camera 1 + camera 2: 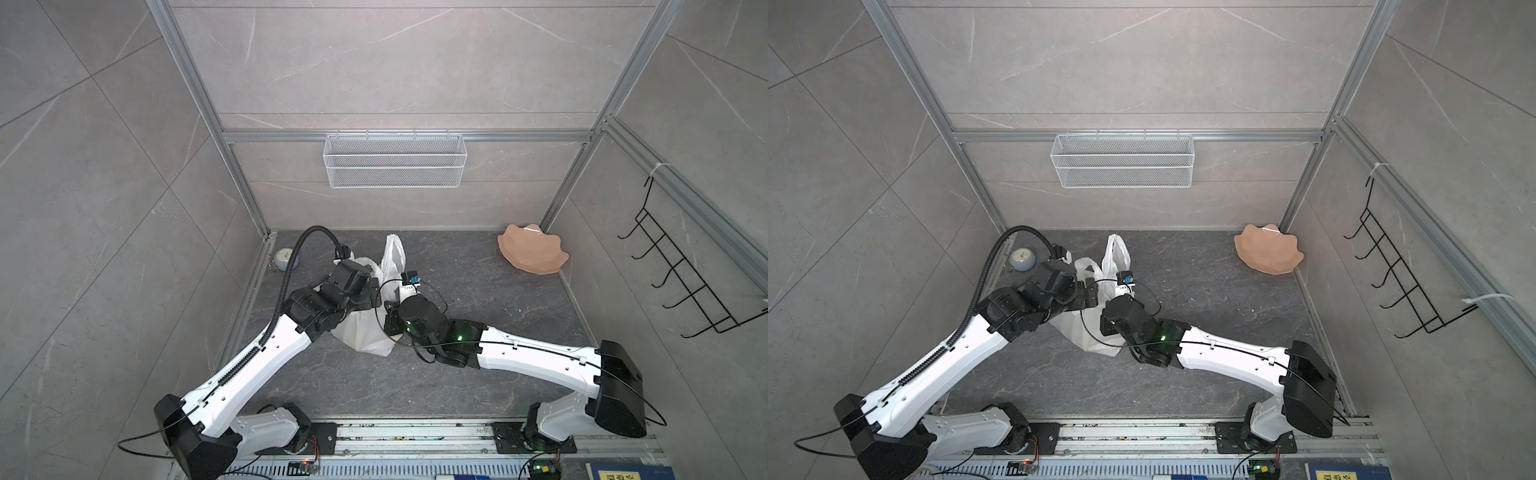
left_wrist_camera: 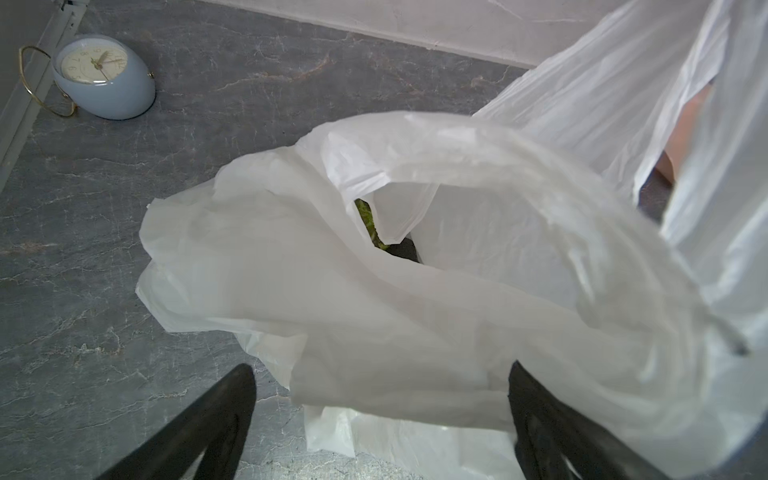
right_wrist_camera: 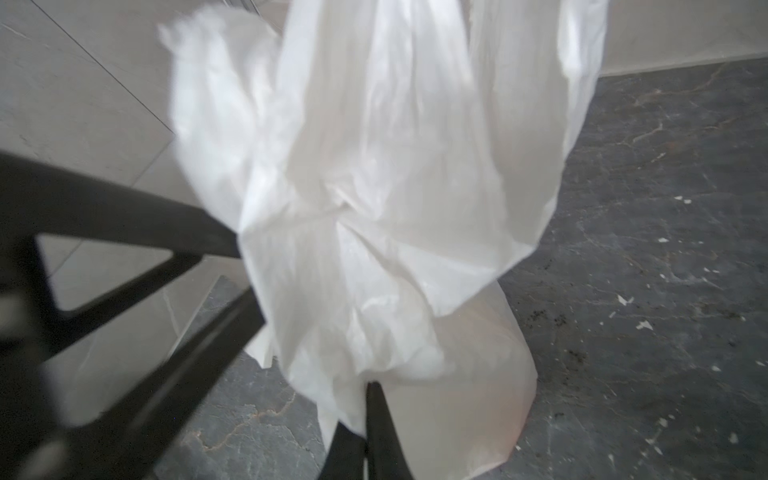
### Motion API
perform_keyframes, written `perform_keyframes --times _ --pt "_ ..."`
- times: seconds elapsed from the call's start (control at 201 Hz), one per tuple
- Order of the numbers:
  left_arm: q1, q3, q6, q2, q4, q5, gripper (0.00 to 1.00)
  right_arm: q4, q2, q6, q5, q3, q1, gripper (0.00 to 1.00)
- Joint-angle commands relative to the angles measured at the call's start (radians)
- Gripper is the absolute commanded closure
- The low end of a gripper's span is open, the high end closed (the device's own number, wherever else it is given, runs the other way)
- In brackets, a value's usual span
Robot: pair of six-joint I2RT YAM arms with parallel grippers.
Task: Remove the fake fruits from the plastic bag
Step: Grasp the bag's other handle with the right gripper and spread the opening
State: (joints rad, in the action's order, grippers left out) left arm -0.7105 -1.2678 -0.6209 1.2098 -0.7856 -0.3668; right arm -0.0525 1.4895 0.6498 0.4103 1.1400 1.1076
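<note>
Grey marbled tile walls in an aluminium frame close in a dark, veined desk (image 1: 457,374). A white wire mesh basket (image 1: 395,162) hangs on the back wall and a black hook rack (image 1: 681,274) on the right wall. A pink scalloped plate (image 1: 533,253) lies in the far right corner of the desk, and a small pale blue clock (image 1: 285,258) in the far left corner.

In both top views the plastic bag (image 1: 365,332) stands on the desk left of the middle. One loop handle (image 1: 394,253) rises toward the far edge, and both arms meet over the bag.

The left wrist view looks down into the bag's crumpled mouth. The left gripper (image 2: 380,376) is spread wide, its fingers (image 2: 232,399) on either side of a fold of film; the film drapes over one finger and nothing is clamped. Deep in the opening shows a sliver of a bumpy green fruit (image 2: 371,227). A dark shape just beside it cannot be made out. No other fruit shows in any view.

In the right wrist view the right gripper (image 3: 368,399) is closed, with a bunch of the bag's upper film pinched between its fingertips. The bag hangs gathered and blurred in front of that camera.
</note>
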Motion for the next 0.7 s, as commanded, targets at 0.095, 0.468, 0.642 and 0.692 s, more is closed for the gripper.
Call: perform_keyframes --times 0.095,0.468,0.642,0.692 --pt "0.030 -0.031 0.044 0.033 -0.010 0.016 0.02 0.063 -0.064 -0.033 -0.024 -0.049 0.001 1.00" --pt "0.321 0.136 -0.039 0.019 0.219 0.215 0.41 0.091 -0.103 -0.053 -0.048 -0.131 0.008 1.00" --pt "0.371 0.157 -0.056 0.040 0.298 0.305 0.42 0.087 -0.129 -0.059 -0.047 -0.173 0.012 1.00" --pt "0.379 0.157 -0.071 0.054 0.278 0.286 0.43 0.082 -0.137 -0.059 -0.037 -0.185 0.012 1.00"
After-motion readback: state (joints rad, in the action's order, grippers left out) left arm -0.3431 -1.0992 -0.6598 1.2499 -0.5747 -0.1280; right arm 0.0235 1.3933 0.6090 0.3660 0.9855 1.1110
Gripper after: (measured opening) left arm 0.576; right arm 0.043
